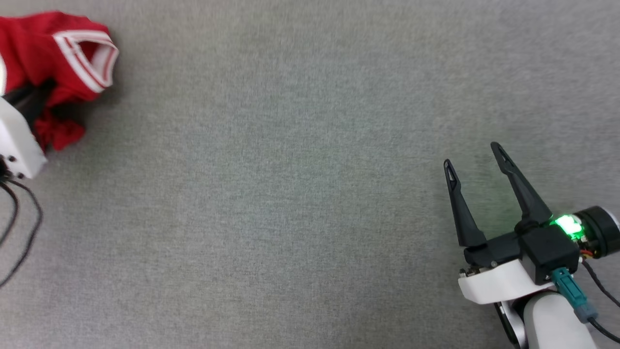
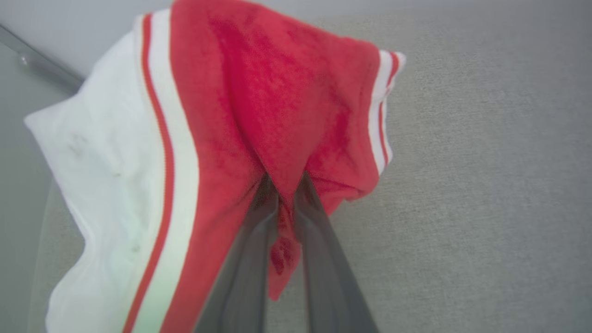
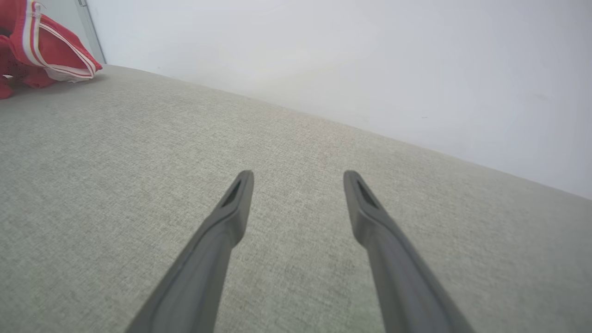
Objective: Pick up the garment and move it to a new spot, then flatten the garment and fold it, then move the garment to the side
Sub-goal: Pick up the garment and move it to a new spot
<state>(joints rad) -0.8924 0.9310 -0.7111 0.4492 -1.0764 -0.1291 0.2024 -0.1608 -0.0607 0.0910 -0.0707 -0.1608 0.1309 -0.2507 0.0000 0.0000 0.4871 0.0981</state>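
I've got open grey surface (image 1: 271, 194) everywhere right of the bunched shirt (image 1: 58, 53), my one obstacle, with a wall (image 3: 323, 55) beyond it.

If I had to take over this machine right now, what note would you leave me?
Left hand: shut on a fold of the red garment, which is bunched at the far left of the grey surface.
Right hand: open and empty, over bare surface at the right.
Done: garment gripped.
To do: carry it to a new spot, flatten it, fold it, move it aside.
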